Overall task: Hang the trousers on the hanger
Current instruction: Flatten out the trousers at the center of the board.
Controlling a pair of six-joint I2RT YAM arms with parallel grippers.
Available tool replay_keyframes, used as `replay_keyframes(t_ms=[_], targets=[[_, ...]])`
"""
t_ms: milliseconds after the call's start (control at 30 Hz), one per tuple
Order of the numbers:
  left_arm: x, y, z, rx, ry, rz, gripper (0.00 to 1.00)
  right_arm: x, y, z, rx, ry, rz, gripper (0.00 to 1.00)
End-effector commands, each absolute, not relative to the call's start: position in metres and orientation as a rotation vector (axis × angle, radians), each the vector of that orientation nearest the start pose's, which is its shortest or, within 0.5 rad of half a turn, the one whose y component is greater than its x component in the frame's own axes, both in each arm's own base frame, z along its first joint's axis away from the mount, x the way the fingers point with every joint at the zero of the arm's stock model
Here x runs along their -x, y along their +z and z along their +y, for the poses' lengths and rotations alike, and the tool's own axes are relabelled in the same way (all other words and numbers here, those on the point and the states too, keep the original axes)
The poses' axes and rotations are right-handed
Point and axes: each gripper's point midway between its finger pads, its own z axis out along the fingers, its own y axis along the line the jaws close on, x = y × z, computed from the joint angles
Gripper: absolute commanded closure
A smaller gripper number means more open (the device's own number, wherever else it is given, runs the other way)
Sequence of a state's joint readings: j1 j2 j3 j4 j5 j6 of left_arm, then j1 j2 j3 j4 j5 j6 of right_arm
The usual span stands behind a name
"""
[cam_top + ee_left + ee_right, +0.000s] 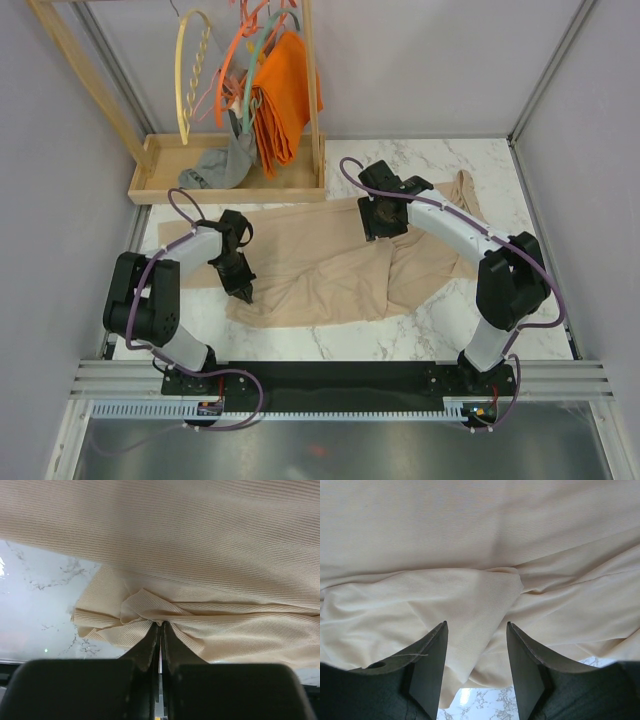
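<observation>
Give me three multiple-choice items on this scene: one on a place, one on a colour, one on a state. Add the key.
1. Where do the trousers lie?
A) in a drawer
B) on the marble table
C) on a chair

2. What colour is the hanging cloth?
A) orange
B) blue
C) black

3. How is the left gripper?
A) wide open
B) holding a cup
C) shut on a trousers fold

Key:
1 B, they are spread across the marble.
2 A, it is plainly orange in the top view.
3 C, the jaws are closed with fabric bunched at them.
</observation>
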State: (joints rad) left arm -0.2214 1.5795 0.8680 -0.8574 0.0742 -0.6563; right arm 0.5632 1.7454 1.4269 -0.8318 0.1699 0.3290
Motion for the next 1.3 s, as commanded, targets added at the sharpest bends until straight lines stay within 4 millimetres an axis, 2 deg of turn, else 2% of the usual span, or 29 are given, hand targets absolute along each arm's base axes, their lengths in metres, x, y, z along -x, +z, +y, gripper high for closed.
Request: replay_keyframes(t_ms=[0,100,267,333,400,433,600,633,733,767,800,833,900,933,1000,1033,1067,1100,1133,1200,1267], targets=[[-0.206,0.015,-0.077,0.653,-0.043,3.062,0.98,-0.332,0.125,0.189,0.258,0.054,2.64,0.42],[-0.202,0.026,-0.067,0.698,0.022,3.021,0.98,-0.334,0.127,0.189,0.257,0.051,2.633,0.42],[-0.201,0.069,-0.054,0.825,0.086,2.892,0.98,-0.333,0.128,0.19,0.26,0.053,2.635,0.42],[-0.209,0.087,-0.053,0.838,0.043,2.822,0.98,-0.333,0.129,0.189,0.254,0.053,2.636,0.42],[-0.217,0.096,-0.052,0.848,0.025,2.791,0.98,-0.332,0.128,0.189,0.255,0.056,2.638,0.42],[-0.227,0.105,-0.052,0.851,0.005,2.763,0.98,-0.332,0.128,0.19,0.254,0.059,2.639,0.42],[-0.269,0.111,-0.06,0.784,-0.025,2.758,0.98,-0.332,0.131,0.191,0.258,0.068,2.635,0.42],[-0.281,0.107,-0.06,0.778,-0.014,2.759,0.98,-0.332,0.131,0.19,0.26,0.063,2.635,0.42],[-0.302,0.095,-0.062,0.75,-0.003,2.784,0.94,-0.33,0.132,0.188,0.264,0.056,2.633,0.42],[-0.304,0.091,-0.061,0.727,0.012,2.801,0.74,-0.329,0.132,0.187,0.263,0.052,2.633,0.42],[-0.305,0.089,-0.059,0.727,0.032,2.807,0.43,-0.328,0.131,0.185,0.264,0.05,2.636,0.42],[-0.301,0.088,-0.057,0.737,0.058,2.825,0.28,-0.327,0.132,0.185,0.261,0.047,2.635,0.42],[-0.292,0.09,-0.054,0.776,0.081,2.824,0.15,-0.324,0.131,0.182,0.262,0.042,2.635,0.42],[-0.28,0.086,-0.053,0.794,0.087,2.841,0.15,-0.323,0.131,0.181,0.262,0.038,2.635,0.42],[-0.262,0.092,-0.057,0.848,0.023,2.824,0.15,-0.321,0.129,0.178,0.258,0.025,2.638,0.42],[-0.244,0.082,-0.058,0.871,0.022,2.863,0.15,-0.321,0.129,0.177,0.258,0.023,2.638,0.42],[-0.236,0.079,-0.06,0.913,0.006,2.864,0.16,-0.32,0.128,0.176,0.258,0.018,2.641,0.42],[-0.228,0.081,-0.064,0.926,-0.039,2.858,0.22,-0.319,0.129,0.177,0.258,0.02,2.64,0.42],[-0.213,0.071,-0.062,0.953,-0.021,2.885,0.25,-0.32,0.128,0.177,0.258,0.017,2.64,0.42],[-0.211,0.069,-0.061,0.976,-0.03,2.852,0.32,-0.321,0.128,0.177,0.256,0.02,2.64,0.42],[-0.207,0.063,-0.058,0.984,-0.002,2.861,0.34,-0.322,0.127,0.178,0.26,0.017,2.64,0.42]])
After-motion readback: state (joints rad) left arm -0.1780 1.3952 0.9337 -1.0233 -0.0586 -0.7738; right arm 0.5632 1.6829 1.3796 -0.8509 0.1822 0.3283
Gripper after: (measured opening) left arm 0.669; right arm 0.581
